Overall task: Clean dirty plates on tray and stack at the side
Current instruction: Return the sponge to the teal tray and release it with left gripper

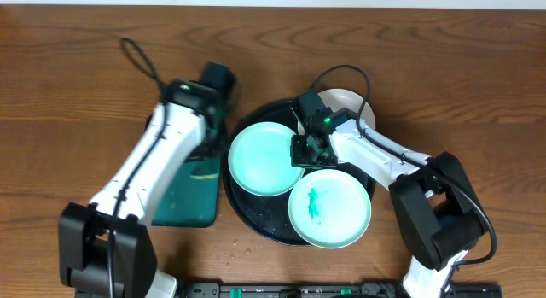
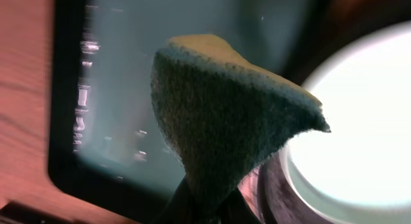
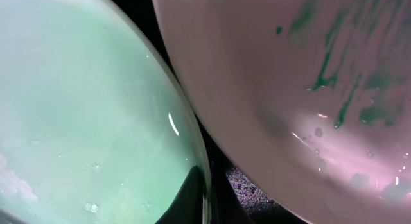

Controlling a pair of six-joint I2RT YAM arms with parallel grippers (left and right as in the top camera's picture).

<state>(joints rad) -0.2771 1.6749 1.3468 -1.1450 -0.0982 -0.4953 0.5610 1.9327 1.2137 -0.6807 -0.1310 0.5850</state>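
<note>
left gripper (image 2: 205, 208) pinches the sponge (image 2: 225, 115); right gripper (image 1: 309, 149) clamps the rim of the frame-left mint plate (image 1: 264, 159). smeared mint plate (image 1: 330, 206) looks uncleaned, nothing stacked beside black tray (image 1: 256, 223).

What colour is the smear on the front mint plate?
Green; the smear shows best overhead.

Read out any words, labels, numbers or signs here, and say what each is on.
No readable text.
The plain mint plate, the smeared mint plate, the white plate, the black tray, the teal tray and the sponge bear no print.
Green marks on the dark strip at the overhead view's bottom are too small to read.
</note>
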